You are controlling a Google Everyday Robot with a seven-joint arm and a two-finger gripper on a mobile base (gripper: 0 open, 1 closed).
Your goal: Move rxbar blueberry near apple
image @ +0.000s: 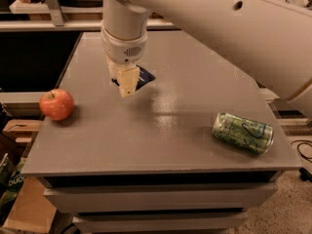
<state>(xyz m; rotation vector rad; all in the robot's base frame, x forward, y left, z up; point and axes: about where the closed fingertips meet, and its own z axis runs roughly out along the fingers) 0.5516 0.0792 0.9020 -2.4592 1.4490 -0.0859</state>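
Gripper point(127, 86) hangs over the table point(195, 145), left of centre, closed on the rxbar point(146, 77) jutting out behind it, so the carry should probably go low and leftward, ending just beside the apple point(57, 104) without nudging it.

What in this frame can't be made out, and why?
Camera view:
- Bar: mostly hidden behind the hand, which hangs over the table's rear left; lettering unreadable, though it is clearly lifted.
- Can: label print too small to read.
- Arm: cut off by top and right edges.
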